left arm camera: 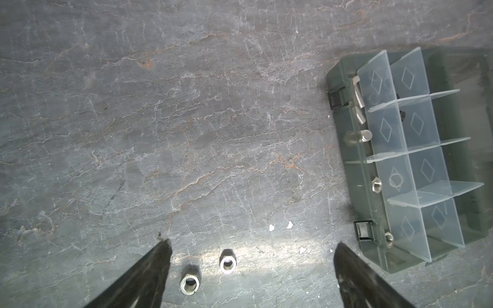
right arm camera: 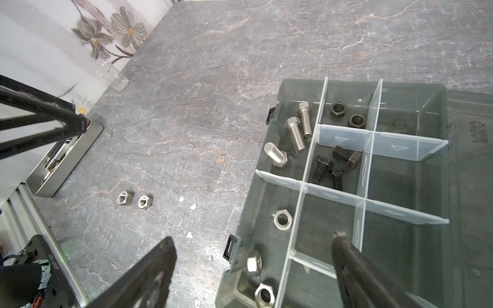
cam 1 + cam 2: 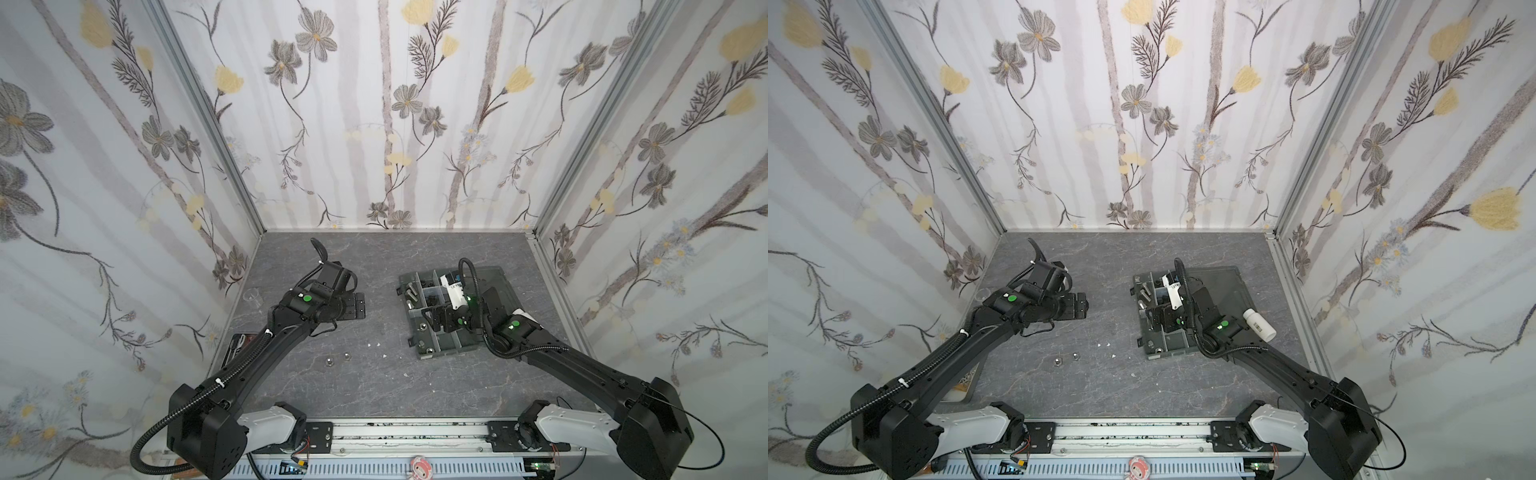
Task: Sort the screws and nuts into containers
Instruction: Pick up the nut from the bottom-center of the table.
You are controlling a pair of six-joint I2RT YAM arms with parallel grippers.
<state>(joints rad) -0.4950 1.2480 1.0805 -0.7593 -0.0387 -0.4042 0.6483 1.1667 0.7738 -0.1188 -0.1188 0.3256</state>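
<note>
The worktop (image 2: 213, 80) looks like matt grey veined stone. The organizer box (image 2: 405, 245) is smooth, smoky translucent plastic; its dividers (image 2: 346, 136) clearer plastic. 3 silver screws (image 2: 296, 134) are bright threaded metal, 3 black screws (image 2: 346, 156) dull. 2 loose nuts (image 2: 145, 201) are shiny silver metal.

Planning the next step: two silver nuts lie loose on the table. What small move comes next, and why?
Probably bring the open left claw down over the silver hex nut nearer its middle. It and the second silver nut lie on the grey table, between the claw's fingers in its wrist view, outside the grey plastic organizer box.
</note>
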